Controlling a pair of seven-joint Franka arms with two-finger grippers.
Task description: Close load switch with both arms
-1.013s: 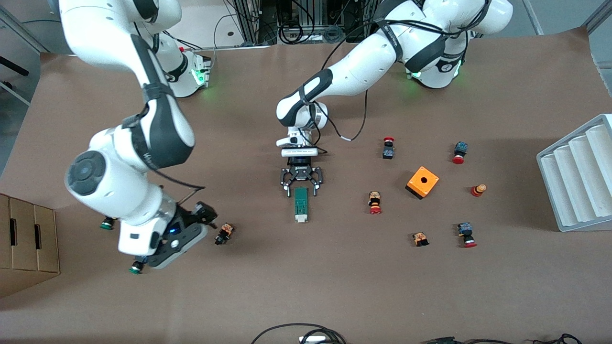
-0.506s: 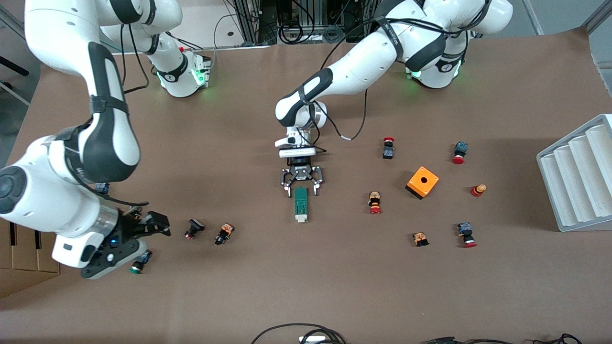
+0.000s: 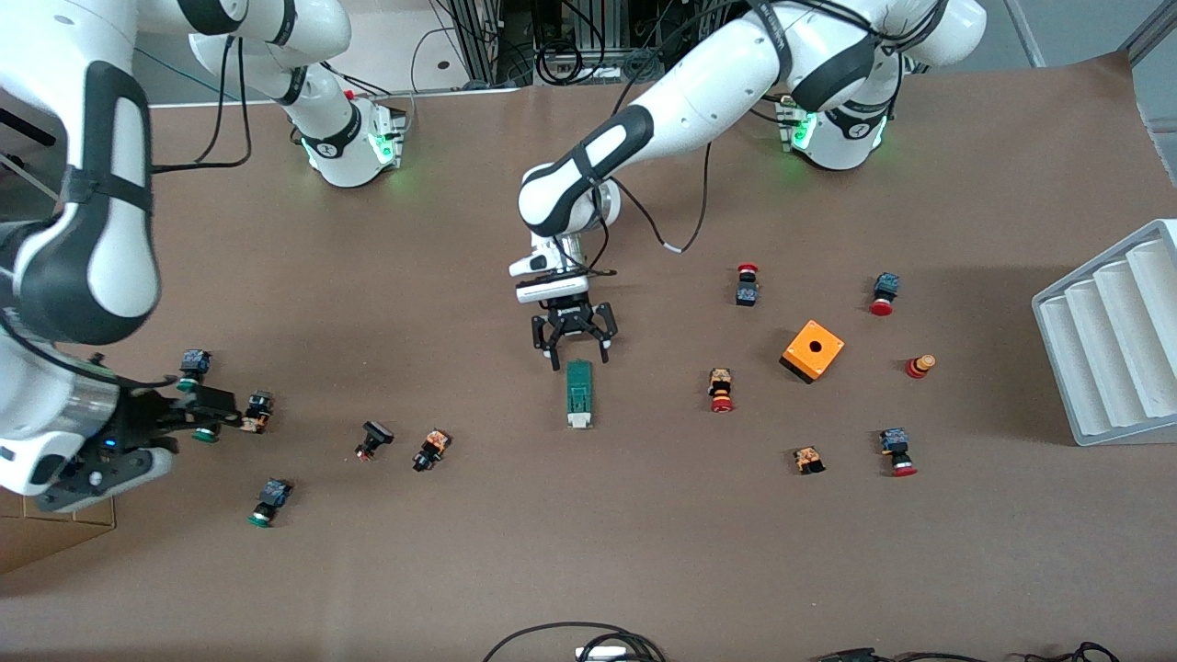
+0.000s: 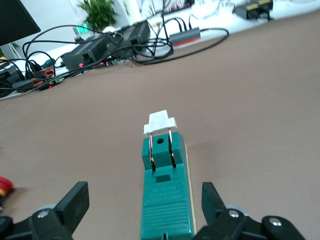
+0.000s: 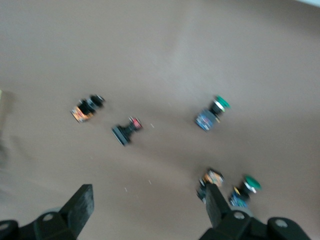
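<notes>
The load switch (image 3: 578, 393) is a narrow dark-green block with a white lever at the end nearer the front camera. It lies flat mid-table. My left gripper (image 3: 580, 363) is open, with its fingertips on either side of the switch's end nearest the arms' bases and a gap on each side. In the left wrist view the switch (image 4: 166, 200) lies between the open fingers (image 4: 75, 202), with its white lever (image 4: 159, 122) at the end away from the gripper (image 4: 144, 202). My right gripper (image 3: 221, 412) is open and empty over small buttons at the right arm's end of the table. It also shows in the right wrist view (image 5: 149, 202).
An orange box with a hole (image 3: 813, 350) and several red-capped buttons (image 3: 721, 390) lie toward the left arm's end. A grey ribbed rack (image 3: 1113, 340) stands at that table edge. Green-capped buttons (image 3: 268, 502) and a cardboard box (image 3: 37, 542) are at the right arm's end.
My right arm has swung away from the middle toward its own end of the table, uncovering several buttons. My left gripper has shifted slightly toward the bases, still open at the switch.
</notes>
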